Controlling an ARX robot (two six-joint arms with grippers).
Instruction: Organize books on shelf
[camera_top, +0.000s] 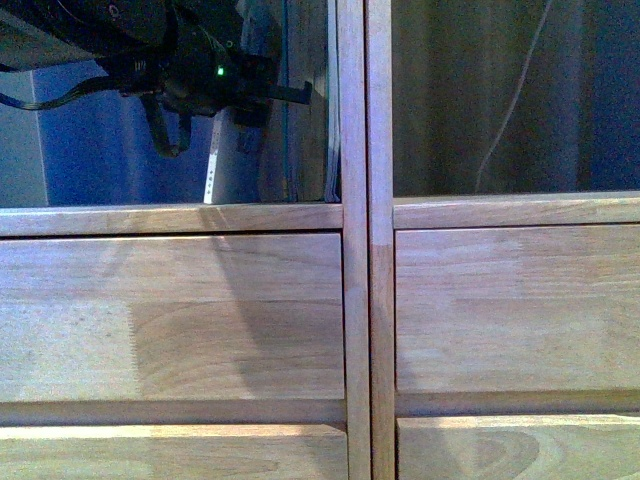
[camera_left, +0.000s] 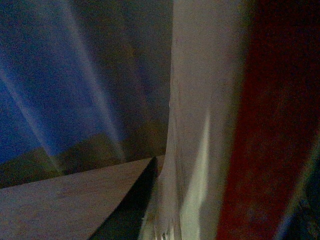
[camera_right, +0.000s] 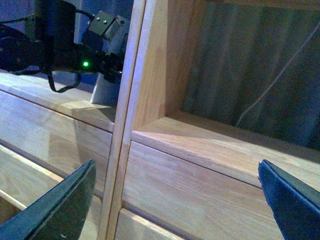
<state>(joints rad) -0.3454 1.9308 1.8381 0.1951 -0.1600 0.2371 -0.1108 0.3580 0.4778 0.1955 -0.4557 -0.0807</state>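
Here the paperback (camera_top: 212, 165) stands just beneath the left gripper (camera_top: 255, 105), grip unclear; right gripper (camera_right: 176, 165) spread.

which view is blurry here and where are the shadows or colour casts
Left wrist view: dim and smeared, a white-and-red book too close to focus. Front view: blue cast, a diagonal shadow across the left drawer front. Right wrist view: sharpest, warm light on the shelf board.
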